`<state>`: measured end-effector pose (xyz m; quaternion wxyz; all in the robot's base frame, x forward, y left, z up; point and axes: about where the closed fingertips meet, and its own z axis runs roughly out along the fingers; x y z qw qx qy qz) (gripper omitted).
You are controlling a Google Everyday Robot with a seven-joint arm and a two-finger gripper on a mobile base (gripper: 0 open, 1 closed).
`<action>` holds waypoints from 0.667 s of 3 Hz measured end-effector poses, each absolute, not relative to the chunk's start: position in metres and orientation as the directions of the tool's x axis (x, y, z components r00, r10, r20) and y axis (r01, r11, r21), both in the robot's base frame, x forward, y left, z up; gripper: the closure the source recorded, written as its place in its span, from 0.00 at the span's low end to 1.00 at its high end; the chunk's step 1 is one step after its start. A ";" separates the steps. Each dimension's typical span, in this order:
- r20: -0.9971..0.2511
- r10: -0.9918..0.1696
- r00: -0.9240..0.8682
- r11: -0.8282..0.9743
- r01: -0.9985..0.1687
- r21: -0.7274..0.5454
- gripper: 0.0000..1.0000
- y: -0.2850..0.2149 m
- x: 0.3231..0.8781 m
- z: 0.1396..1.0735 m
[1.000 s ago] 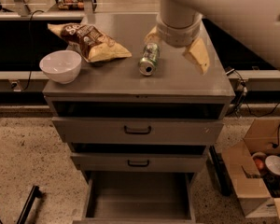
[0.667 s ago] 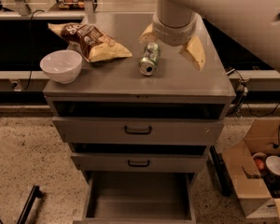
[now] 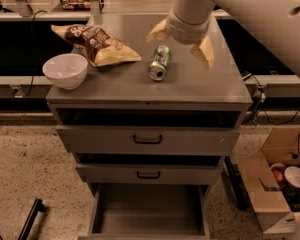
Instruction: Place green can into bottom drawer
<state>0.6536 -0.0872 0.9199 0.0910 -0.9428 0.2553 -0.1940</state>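
The fingers of the gripper are spread wide apart and nothing is held between them. One tan finger is seen left of the white wrist, the other lower right of it. The gripper is held over the cabinet top, in the upper middle of the frame, just above and right of the green can.

Compared with a second ago, the gripper has been shifted slightly left and up in the frame and turned. The left finger, already in view before, has shifted slightly left, and the right finger has been drawn nearer the can.

The green can has not been moved. It lies on its side on the cabinet top, its silver end turned toward the lower edge of the frame, untouched by either finger. Left of it, the chip bag and the white bowl are unchanged.

The bottom drawer is pulled open at the bottom of the frame, with its grey interior exposed.
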 end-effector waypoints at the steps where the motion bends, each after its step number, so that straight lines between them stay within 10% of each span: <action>1: 0.296 -0.422 0.857 -0.885 -0.319 -0.338 0.00 -0.066 0.695 0.922; 2: 0.306 -0.353 0.884 -0.914 -0.255 -0.317 0.00 -0.048 0.722 0.917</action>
